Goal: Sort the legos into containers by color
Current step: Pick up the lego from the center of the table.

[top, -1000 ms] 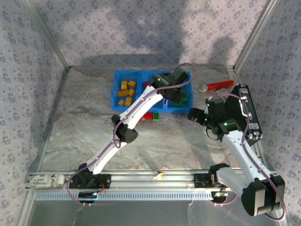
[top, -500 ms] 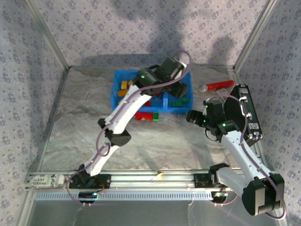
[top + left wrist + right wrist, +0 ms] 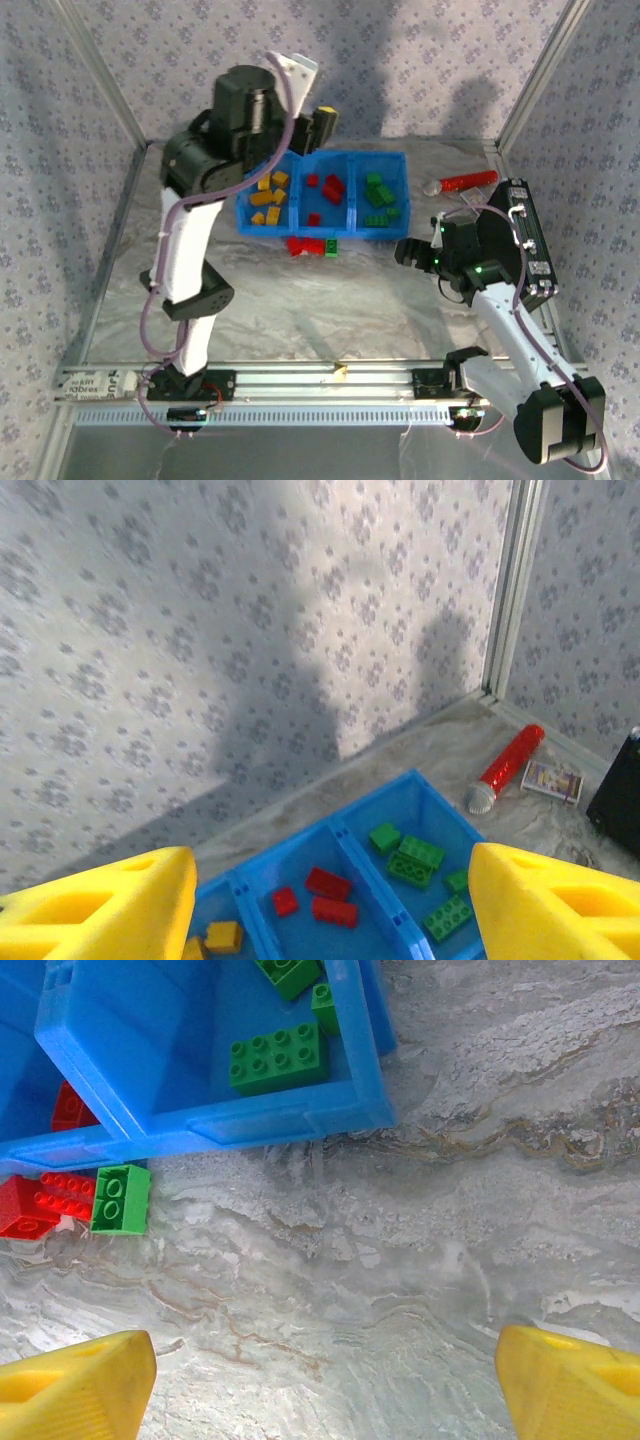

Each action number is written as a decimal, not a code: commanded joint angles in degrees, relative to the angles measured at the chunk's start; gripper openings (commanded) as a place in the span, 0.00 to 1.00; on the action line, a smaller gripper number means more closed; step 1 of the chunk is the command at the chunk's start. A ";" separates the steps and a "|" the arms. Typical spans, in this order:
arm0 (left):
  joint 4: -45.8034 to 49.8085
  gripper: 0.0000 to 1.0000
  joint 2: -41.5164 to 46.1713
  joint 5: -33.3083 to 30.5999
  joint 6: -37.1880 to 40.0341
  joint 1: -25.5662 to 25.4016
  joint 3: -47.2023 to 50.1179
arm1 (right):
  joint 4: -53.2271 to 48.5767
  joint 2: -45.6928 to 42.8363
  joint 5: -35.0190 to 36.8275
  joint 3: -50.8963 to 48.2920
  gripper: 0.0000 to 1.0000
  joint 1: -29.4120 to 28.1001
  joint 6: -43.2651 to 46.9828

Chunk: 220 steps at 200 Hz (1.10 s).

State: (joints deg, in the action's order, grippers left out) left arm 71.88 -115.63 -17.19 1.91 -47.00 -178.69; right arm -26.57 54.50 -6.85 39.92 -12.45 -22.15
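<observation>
Legos (image 3: 332, 186) in tray (image 3: 243, 205) uncovered; left end effector (image 3: 330, 910) risen clear, empty.

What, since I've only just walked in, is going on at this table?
The robot is color-sorting into a blue tray: orange bricks left, red bricks middle, green bricks right. Loose red bricks and a loose green brick lie on the table before it. The left gripper hangs high above the tray, the right gripper low near the loose ones; both jaws stand open, empty.
</observation>
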 commanded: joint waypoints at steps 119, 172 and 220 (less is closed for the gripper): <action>-43.81 0.93 58.48 13.56 -15.49 19.41 120.45 | -1.34 5.33 -1.71 6.05 0.91 -2.14 2.31; -53.08 0.91 63.17 11.88 -25.86 12.55 138.57 | -4.04 12.65 5.42 9.56 0.86 -11.77 -0.44; -58.53 0.88 63.48 7.30 -32.08 5.73 146.70 | -0.08 22.87 7.12 12.28 0.81 -21.27 -5.78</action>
State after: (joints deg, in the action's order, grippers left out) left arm 19.14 -53.41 -6.74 -25.04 -39.62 -34.94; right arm -28.01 73.47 -2.39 48.99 -29.30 -23.97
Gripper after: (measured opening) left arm 0.885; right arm 0.820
